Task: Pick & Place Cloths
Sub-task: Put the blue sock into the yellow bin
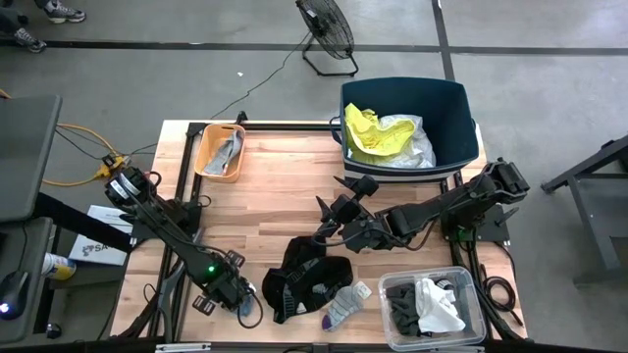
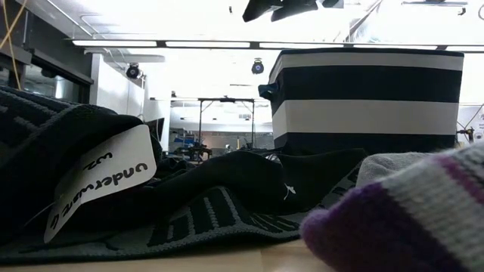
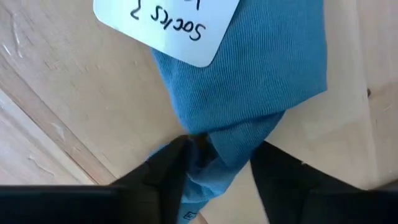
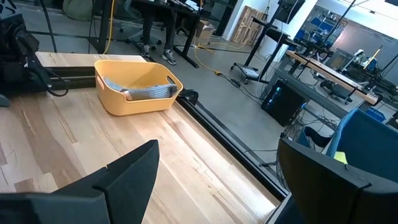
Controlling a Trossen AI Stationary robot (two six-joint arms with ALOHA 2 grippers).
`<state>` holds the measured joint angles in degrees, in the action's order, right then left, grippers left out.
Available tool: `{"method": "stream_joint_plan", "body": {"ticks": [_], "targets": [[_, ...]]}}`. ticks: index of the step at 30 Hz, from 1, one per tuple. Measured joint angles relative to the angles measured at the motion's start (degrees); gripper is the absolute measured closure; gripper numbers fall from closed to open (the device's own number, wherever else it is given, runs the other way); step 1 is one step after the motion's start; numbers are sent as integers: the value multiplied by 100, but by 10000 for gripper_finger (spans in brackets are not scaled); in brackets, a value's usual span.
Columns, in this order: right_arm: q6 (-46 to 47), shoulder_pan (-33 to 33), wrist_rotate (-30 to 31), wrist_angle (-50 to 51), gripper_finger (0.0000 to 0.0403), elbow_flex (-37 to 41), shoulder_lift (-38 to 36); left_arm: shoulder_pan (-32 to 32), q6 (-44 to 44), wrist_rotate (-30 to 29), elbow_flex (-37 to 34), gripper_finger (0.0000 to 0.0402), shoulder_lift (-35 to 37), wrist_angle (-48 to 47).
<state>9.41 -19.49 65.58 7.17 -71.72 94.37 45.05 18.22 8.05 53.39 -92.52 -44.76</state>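
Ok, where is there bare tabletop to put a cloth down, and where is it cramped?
Free: the wood between the orange tray and the navy tub, running down the table's middle. Crowded: the near edge, where the left end effector sits on a blue sock beside the black garment, striped sock and clear bin.

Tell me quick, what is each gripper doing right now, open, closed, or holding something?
Left gripper: jaws closing around the blue sock on the table; a firm hold cannot be told.
Right gripper: jaws open, holding nothing, above the table's middle.
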Motion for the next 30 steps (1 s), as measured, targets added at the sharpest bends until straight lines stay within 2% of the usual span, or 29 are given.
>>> {"method": "stream_joint_plan", "body": {"ticks": [7,9,20,30], "targets": [[2,0,0,-2,82,0,0,-1,2,40,0,371,0,-32],[0,0,0,-2,82,0,0,-1,2,96,0,391,1,-23],[-9,0,0,-3,82,0,0,-3,-51,291,185,398,7,-43],[-2,0,-149,-6,82,0,0,-3,-332,-440,846,400,10,-1086]]}}
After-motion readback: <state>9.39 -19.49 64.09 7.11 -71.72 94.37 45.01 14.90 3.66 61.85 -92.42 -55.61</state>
